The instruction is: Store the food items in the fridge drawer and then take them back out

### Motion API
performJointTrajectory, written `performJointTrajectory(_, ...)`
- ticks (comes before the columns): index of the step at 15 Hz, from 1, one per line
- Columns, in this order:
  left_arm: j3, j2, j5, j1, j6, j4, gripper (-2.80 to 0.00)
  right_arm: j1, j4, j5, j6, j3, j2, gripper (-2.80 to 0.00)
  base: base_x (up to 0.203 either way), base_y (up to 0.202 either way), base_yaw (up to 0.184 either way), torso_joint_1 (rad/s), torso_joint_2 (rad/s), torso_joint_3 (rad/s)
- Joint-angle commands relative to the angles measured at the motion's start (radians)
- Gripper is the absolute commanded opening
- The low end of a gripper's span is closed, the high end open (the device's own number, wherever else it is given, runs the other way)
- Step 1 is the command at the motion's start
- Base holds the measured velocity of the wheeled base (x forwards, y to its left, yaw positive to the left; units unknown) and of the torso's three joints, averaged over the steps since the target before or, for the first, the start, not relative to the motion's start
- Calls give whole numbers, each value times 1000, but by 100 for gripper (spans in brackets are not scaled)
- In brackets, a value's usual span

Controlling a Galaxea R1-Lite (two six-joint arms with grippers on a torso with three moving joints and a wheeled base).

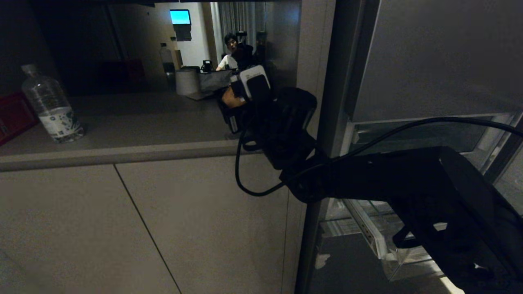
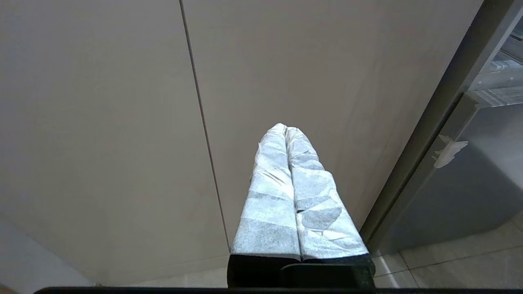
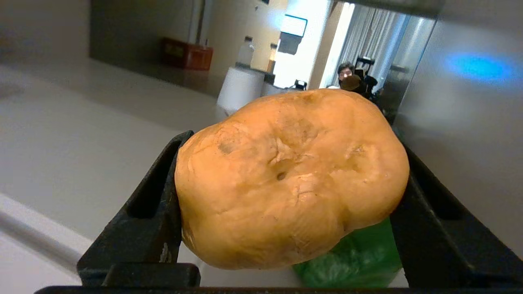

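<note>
Above the grey countertop [image 1: 135,118] beside the fridge is the right gripper [image 1: 241,98], its jaws clamped on the brown potato [image 3: 290,179]. From the head the potato is mostly hidden behind the wrist; only the right wrist view shows the green pepper [image 3: 351,257] under it. Left gripper [image 2: 286,134], pressed together, hangs before the cabinet fronts [image 2: 102,122].

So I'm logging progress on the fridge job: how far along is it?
The right claw is clamped on the potato, held over the counter beside the fridge. A green item shows just beneath it, seemingly on the counter already. The clear drawer is pulled out. The left claw hangs shut by the cabinet. Still left: setting the potato down.
</note>
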Motion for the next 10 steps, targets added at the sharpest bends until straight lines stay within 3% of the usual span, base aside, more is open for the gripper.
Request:
performJointTrajectory(1, 0, 0, 0, 0, -1, 0, -280, 1, -5, -1, -2, 0, -11, -280, 0, 0, 0, 0, 0, 0)
performJointTrajectory(10, 0, 0, 0, 0, -1, 0, -280, -2, 1, -1, 1, 0, -16, -280, 0, 0, 0, 0, 0, 0)
